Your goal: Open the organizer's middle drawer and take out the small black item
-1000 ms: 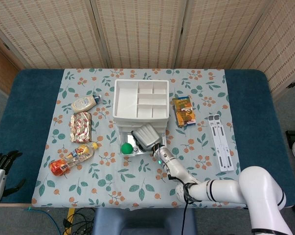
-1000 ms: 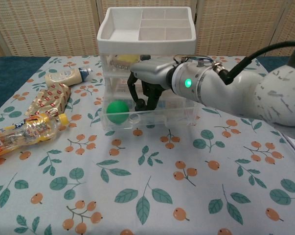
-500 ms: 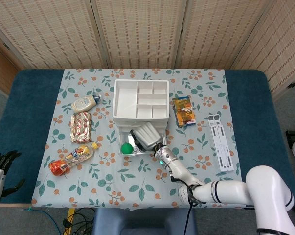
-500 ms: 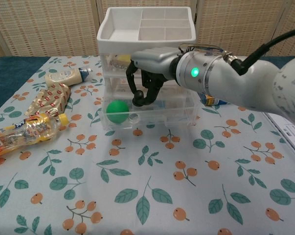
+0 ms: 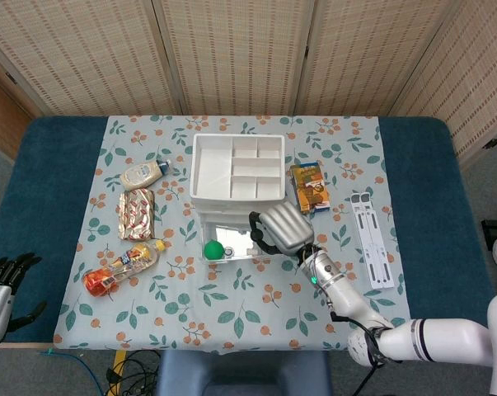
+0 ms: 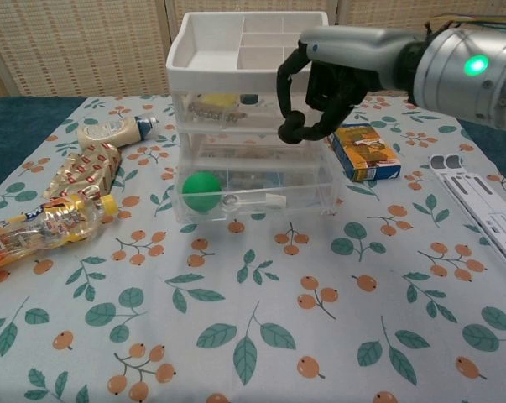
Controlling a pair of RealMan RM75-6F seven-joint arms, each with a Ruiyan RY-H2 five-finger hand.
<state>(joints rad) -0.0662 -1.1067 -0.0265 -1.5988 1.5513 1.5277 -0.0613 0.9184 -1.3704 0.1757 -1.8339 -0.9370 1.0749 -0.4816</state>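
The left hand [image 5: 2, 285] rests open at the near left table edge. The organizer's drawer [image 6: 257, 195] is pulled out. The right hand [image 6: 313, 92], fingers curled, seems to pinch the small black item [image 6: 291, 130]; it should lift clear slowly.

organizer [image 5: 236, 169]: white plastic, open divided tray on top, clear drawers below, upright mid-table.
pulled-out drawer [image 6: 257, 200]: clear, slid forward toward the table's front edge; holds a green ball [image 6: 201, 188] at its left end.
small black item [image 6: 291, 128]: dark, pinched in fingertips beside the organizer's front.
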